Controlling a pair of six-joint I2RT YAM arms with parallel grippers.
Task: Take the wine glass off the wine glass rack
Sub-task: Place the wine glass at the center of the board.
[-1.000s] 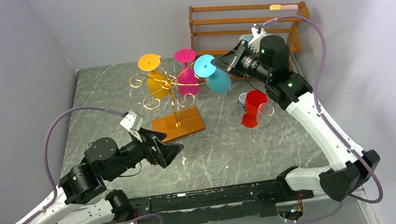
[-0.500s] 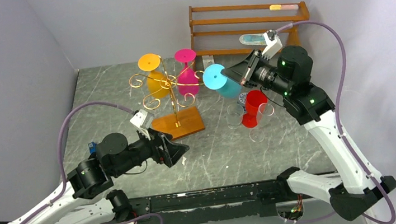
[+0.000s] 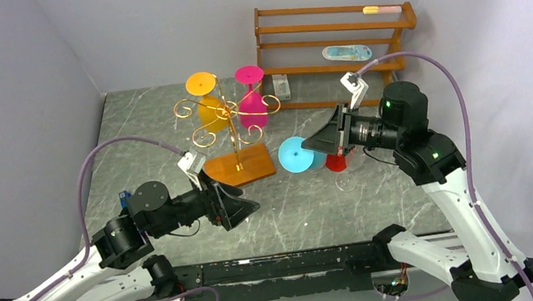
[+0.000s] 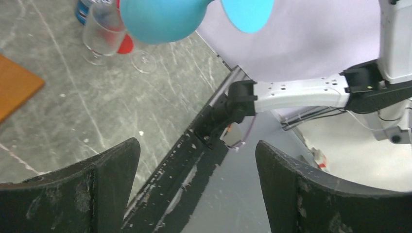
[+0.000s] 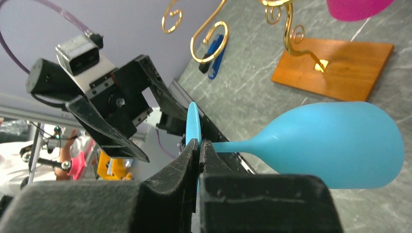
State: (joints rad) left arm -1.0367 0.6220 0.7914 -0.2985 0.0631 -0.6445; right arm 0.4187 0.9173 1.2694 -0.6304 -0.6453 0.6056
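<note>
Our right claw (image 5: 198,145), clamped on the blue wine glass (image 5: 340,145), has drawn it clear of the rack (image 3: 243,167) at its left.

Counter (image 3: 140,134) is showing dark grey stone with white veining. Wine glass (image 3: 296,155), right of the counter's centre, is reading solid opaque turquoise. Wine glass rack (image 3: 225,113) is showing gold wire over an orange-brown wooden base (image 3: 240,166). It is carrying an orange glass (image 3: 203,101) and a magenta glass (image 3: 251,103). A red glass (image 3: 337,162) is showing beside a clear glass (image 4: 99,34). Slatted shelf (image 3: 331,14) at the far edge is reading reddish-brown. Left gripper (image 4: 195,145) and right gripper (image 5: 198,145) are showing matte black.
</note>
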